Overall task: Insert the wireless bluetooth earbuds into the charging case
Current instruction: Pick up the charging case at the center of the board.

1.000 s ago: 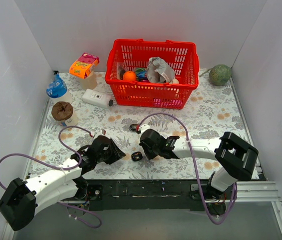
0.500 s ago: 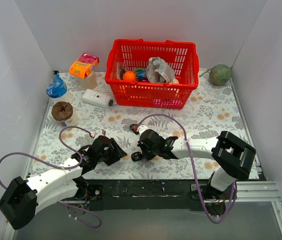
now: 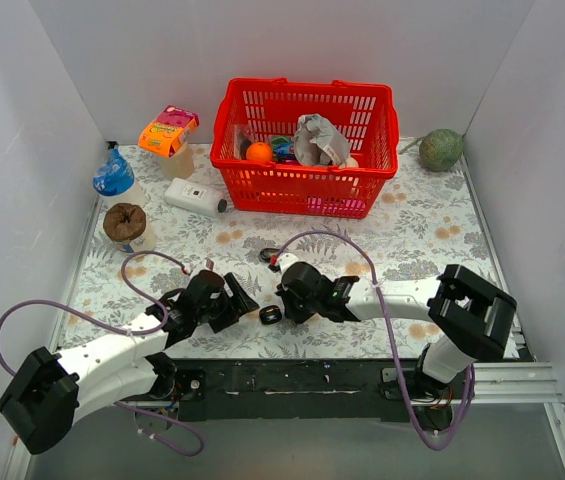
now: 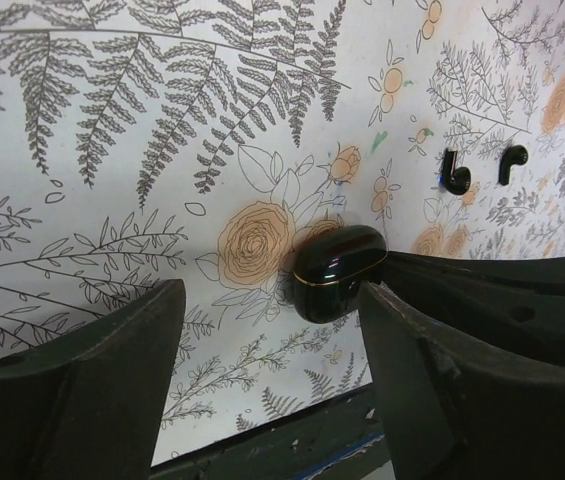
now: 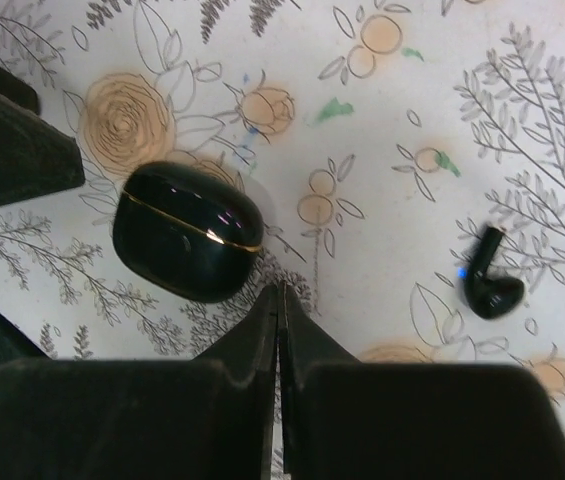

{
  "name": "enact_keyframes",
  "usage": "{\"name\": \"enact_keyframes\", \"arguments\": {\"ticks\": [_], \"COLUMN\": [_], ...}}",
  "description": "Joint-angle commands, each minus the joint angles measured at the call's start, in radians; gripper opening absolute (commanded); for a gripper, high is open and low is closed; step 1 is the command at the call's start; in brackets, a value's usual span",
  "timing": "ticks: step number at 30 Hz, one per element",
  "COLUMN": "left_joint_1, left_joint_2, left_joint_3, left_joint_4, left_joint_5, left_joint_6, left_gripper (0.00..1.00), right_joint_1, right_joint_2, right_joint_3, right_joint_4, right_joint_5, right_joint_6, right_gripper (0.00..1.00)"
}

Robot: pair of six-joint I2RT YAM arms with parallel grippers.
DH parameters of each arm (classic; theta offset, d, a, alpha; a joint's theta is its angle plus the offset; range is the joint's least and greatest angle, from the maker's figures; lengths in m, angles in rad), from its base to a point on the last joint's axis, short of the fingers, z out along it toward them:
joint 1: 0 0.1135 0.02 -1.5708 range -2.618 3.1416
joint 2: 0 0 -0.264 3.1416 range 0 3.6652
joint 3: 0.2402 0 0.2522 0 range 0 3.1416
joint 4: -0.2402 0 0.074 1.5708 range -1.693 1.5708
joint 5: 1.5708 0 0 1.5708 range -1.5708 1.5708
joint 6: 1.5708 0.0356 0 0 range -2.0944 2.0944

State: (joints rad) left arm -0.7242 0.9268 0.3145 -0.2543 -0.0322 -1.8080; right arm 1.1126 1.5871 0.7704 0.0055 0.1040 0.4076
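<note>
Both arms low over the floral counter (image 4: 112, 150), near its front edge. My left gripper (image 4: 267, 318) is released, its two fingers spread wide. The charging case (image 4: 337, 270) lies on the counter between them, close against the finger on the right of the left wrist view. I cannot tell whether it touches that finger.

My right gripper (image 5: 280, 300) is clenched on nothing, the fingertips pressed together into a single point just beside the case's near edge. The case rests on its side with its thin gold seam unbroken, so I judge the lid to be shut.

The wireless bluetooth earbuds (image 4: 455, 172) lie loose on the counter beyond the case and well apart from it. Two show side by side in the left wrist view. The right wrist view catches only one, stem up, with a small blue glint.

Progress: neither earbud is seated or held. Still to do, as I judge it, are steadying the case, opening the lid, then picking up each earbud and placing it in its well.
</note>
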Motion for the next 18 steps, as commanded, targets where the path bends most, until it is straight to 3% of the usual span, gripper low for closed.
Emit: {"name": "enact_keyframes", "arguments": {"ticks": [1, 2, 5, 7, 12, 18], "left_joint_1": [-0.006, -0.010, -0.041, -0.067, -0.181, -0.251], "left_joint_2": [0.032, 0.041, 0.090, 0.160, 0.346, 0.478], "left_joint_3": [0.043, 0.057, 0.127, 0.181, 0.363, 0.440], "left_joint_4": [-0.016, -0.020, -0.040, -0.077, -0.218, -0.296], "left_joint_5": [-0.026, -0.032, -0.075, -0.106, -0.221, -0.290], "left_joint_6": [0.050, 0.056, 0.087, 0.096, 0.084, -0.032], "left_gripper": [0.74, 0.83, 0.91, 0.94, 0.90, 0.88], "right_joint_1": [0.006, 0.007, 0.006, 0.006, 0.006, 0.006], "right_joint_2": [-0.104, -0.127, -0.219, -0.281, -0.421, -0.561], "right_joint_3": [-0.013, -0.019, -0.025, -0.028, -0.043, -0.089], "right_joint_4": [-0.135, -0.154, -0.229, -0.262, -0.358, -0.404], "right_joint_5": [0.101, 0.138, 0.177, 0.203, 0.261, 0.276], "right_joint_6": [0.069, 0.088, 0.100, 0.102, 0.109, 0.134], "right_gripper": [0.11, 0.21, 0.36, 0.41, 0.43, 0.43]}}
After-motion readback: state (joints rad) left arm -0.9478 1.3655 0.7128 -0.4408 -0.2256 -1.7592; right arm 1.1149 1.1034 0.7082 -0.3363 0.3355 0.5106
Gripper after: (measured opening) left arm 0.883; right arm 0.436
